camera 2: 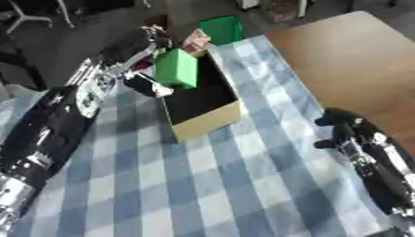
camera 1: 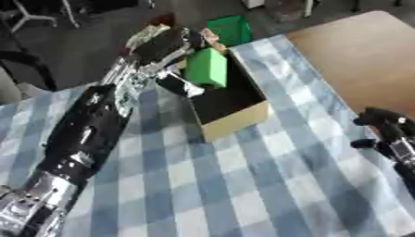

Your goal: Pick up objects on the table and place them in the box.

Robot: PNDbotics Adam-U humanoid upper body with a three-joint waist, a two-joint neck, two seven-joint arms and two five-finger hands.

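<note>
Blue-and-white checked tablecloth [camera 1: 243, 185], covering the work surface, lying askew in both eye views; bare wooden tabletop [camera 1: 365, 51] exposed at the far right. Cardboard box [camera 1: 235, 121], open-topped, dark inside, tan front wall facing the camera, standing on the cloth at the upper middle. Green block [camera 1: 207, 67], rectangular, upright over the box's left rear portion, its lower edge at or just inside the opening; whether it touches the box floor cannot be told. Left hand [camera 1: 162, 46], black with silver parts, reaching in from the lower left along a long black arm, positioned at the block's left side with fingers curled round it; a pale-edged thumb or finger [camera 1: 180, 83] shows below the block by the box's left rim. Second green object [camera 1: 231, 28], box-like, beyond the far edge of the cloth, well apart from the hand. Right hand [camera 2: 344, 127], black, held above the cloth near the right edge, apart from the box, holding nothing; whether its fingers are straight or curled cannot be told.
</note>
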